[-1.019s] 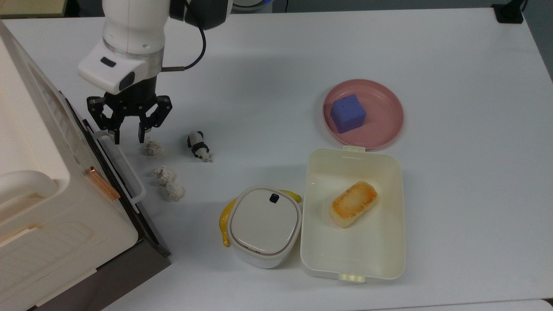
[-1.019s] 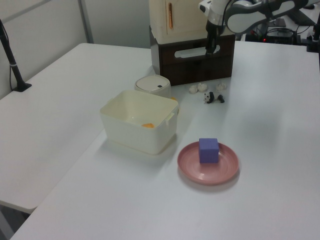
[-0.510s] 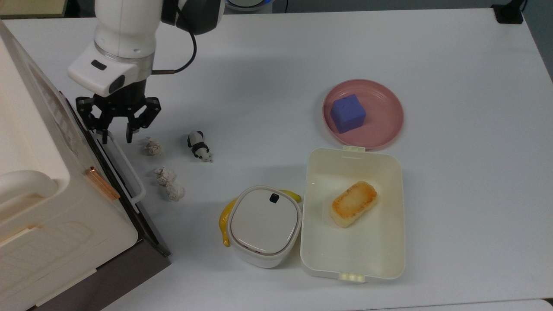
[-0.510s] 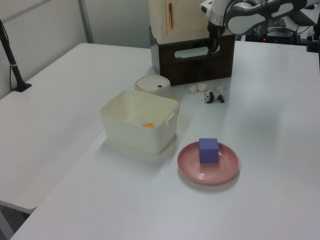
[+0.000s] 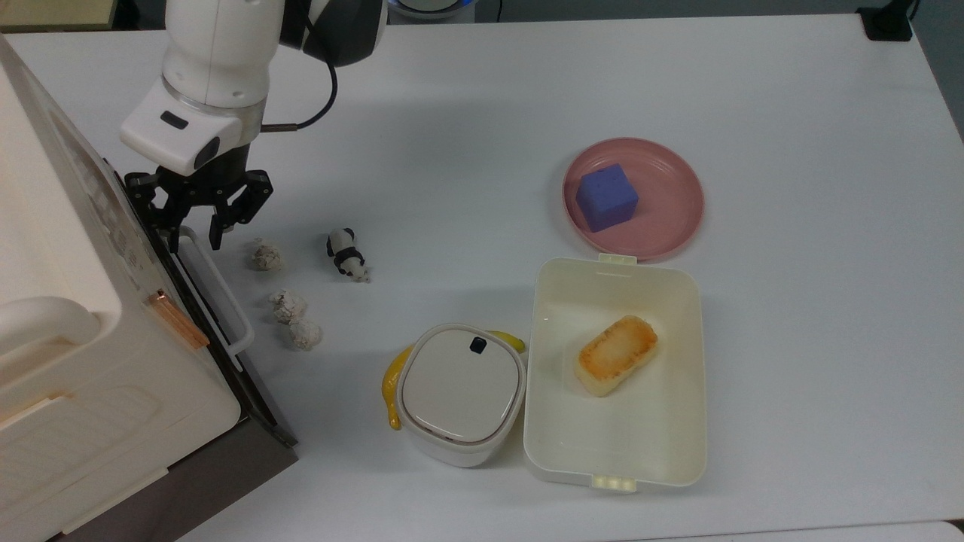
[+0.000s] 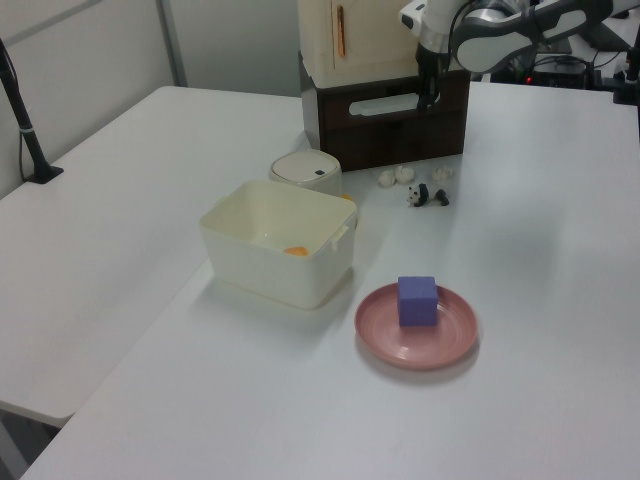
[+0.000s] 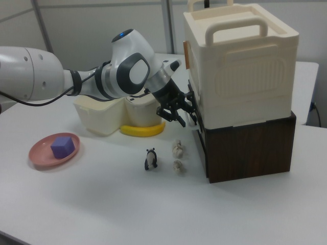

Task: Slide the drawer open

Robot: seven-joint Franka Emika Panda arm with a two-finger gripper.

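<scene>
Drawer [image 5: 226, 354] sits shut in the dark wooden base under a cream plastic box [image 7: 240, 61], at the desk [image 5: 791, 339] edge on the top view's left, its front facing the scattered items. Its white loop handle [image 5: 218, 293] runs along the front panel, and the tool [image 5: 194, 235] hangs with fingers spread, straddling the handle's far end without clamping it. Wood on wood is likely stiff and a little heavy to pull, with the box weighing on top; the handle bar is the only sensible grip, better nearer its middle for a straight pull. Small crumpled white lumps [image 5: 290, 305] and a panda figure [image 5: 345, 254] lie just in front, in the drawer's path.
</scene>
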